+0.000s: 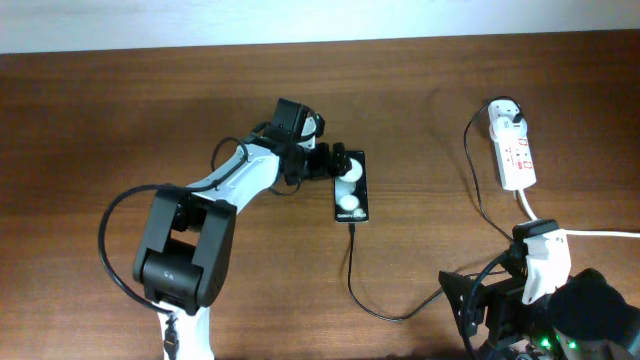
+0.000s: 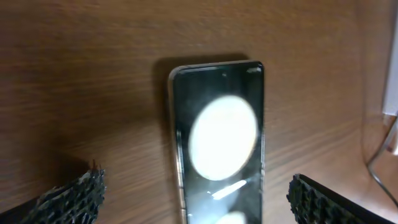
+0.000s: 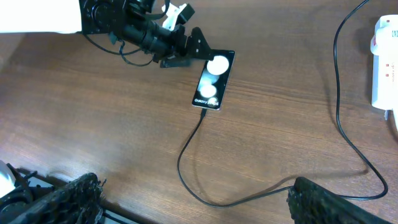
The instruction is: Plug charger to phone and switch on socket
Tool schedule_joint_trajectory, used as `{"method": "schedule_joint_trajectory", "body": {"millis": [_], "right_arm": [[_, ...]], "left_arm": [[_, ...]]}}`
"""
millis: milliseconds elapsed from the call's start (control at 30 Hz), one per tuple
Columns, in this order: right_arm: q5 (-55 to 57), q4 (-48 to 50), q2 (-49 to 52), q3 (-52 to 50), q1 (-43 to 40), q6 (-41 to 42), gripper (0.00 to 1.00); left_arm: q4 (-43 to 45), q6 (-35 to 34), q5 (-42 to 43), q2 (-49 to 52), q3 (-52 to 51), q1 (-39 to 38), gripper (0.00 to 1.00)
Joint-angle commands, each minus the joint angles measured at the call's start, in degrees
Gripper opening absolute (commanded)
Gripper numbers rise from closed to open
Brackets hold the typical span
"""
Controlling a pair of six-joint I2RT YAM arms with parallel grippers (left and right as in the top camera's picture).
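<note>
The black phone (image 1: 351,188) lies flat on the wooden table, with two white reflections on its face; it also shows in the left wrist view (image 2: 217,137) and the right wrist view (image 3: 213,79). My left gripper (image 1: 338,162) is open, and its fingers (image 2: 199,199) straddle the phone's far end without touching it. The thin black charger cable (image 1: 352,270) meets the phone's near end, loops across the table (image 3: 186,168) and runs up to the white plug (image 1: 505,112) in the white socket strip (image 1: 517,158). My right gripper (image 1: 470,300) is open and empty (image 3: 199,199), above the cable loop.
A thick white cord (image 1: 600,235) leaves the strip's near end toward the right edge. The strip's end shows at the right of the right wrist view (image 3: 385,62). The left arm's body (image 1: 185,245) stands at the front left.
</note>
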Motion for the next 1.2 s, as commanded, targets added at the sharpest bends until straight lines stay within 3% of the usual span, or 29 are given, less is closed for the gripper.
{"method": "schedule_joint_trajectory", "body": {"millis": [0, 133, 267, 367, 567, 967, 1167], "right_arm": [[0.9, 0.0, 0.13, -0.26, -0.2, 0.11, 0.99], [0.9, 0.0, 0.13, -0.26, -0.2, 0.11, 0.99], [0.9, 0.0, 0.13, -0.26, -0.2, 0.11, 0.99], [0.92, 0.0, 0.13, -0.24, -0.2, 0.11, 0.99], [0.9, 0.0, 0.13, -0.26, -0.2, 0.11, 0.99], [0.9, 0.0, 0.13, -0.26, -0.2, 0.11, 0.99], [0.9, 0.0, 0.13, -0.26, -0.2, 0.11, 0.99]], "left_arm": [[-3.56, 0.52, -13.62, 5.9, -4.04, 0.79, 0.99], [-7.96, 0.52, -20.37, 5.9, -4.02, 0.79, 0.99], [-10.45, 0.52, -21.4, 5.88, -3.08, 0.79, 0.99], [-16.9, 0.55, -24.83, 5.88, 2.82, 0.79, 0.99], [-28.02, 0.7, -25.81, 5.88, 13.57, 0.79, 0.99], [-38.16, 0.72, -29.77, 5.53, 20.28, 0.76, 0.99], [-39.85, 0.72, -29.77, -4.28, 22.1, 0.79, 0.99]]}}
